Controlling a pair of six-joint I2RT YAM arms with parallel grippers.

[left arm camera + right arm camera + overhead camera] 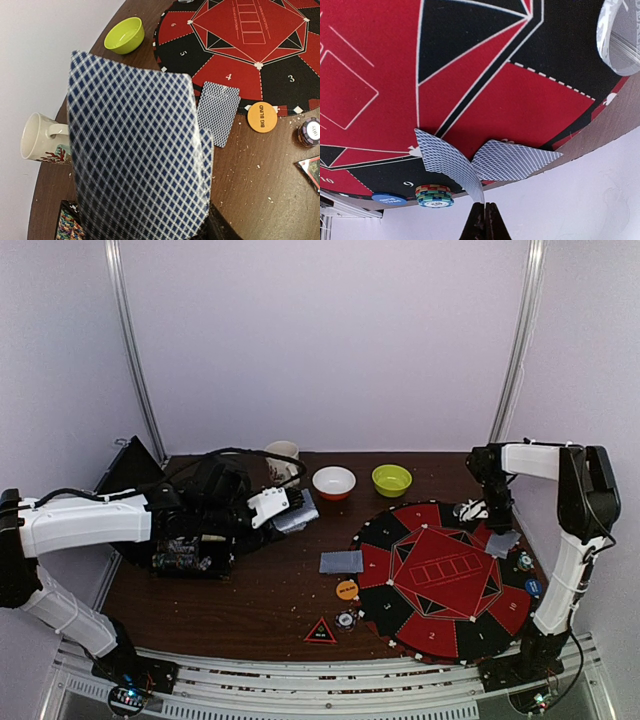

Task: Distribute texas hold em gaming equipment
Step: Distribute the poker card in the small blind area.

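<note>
My left gripper [288,510] hovers over the brown table, shut on a stack of blue-backed playing cards [135,150] that fills the left wrist view and hides the jaws. One card lies at the mat's left edge, by the orange BIG BLIND disc [261,117], a chip stack [310,132] and the black triangular marker [321,632]. My right gripper [484,207] is over the mat's right side, shut on the edge of a single bent card [447,162]. Another card [512,160] lies flat below it, near a chip stack [435,196] and a blue disc [389,199].
The round red-and-black poker mat [440,580] covers the right half of the table. A white bowl [334,481], a green bowl [391,479] and a cream mug [283,460] stand at the back. An open chip case [185,550] sits under the left arm.
</note>
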